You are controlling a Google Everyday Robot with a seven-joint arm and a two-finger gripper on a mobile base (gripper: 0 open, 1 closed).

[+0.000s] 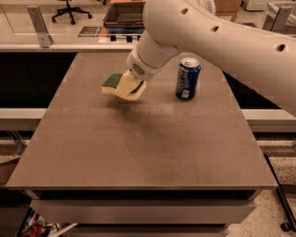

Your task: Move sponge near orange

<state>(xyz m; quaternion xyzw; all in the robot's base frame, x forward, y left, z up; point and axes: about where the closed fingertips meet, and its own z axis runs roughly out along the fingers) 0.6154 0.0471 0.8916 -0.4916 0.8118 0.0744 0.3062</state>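
My gripper [128,88] is shut on the sponge [111,84], a flat piece with a dark green top over pale yellow foam. It holds the sponge a little above the brown table [138,139], left of the table's middle at the far half. The sponge sticks out to the left of the cream fingers [131,89]. The white arm [208,32] comes in from the upper right. The orange is hidden behind the arm.
A blue drink can [188,78] stands upright on the table, right of the gripper. Behind the table runs a counter edge with a glass rail [39,28], an office chair [69,9] and a dark tray [121,16] beyond.
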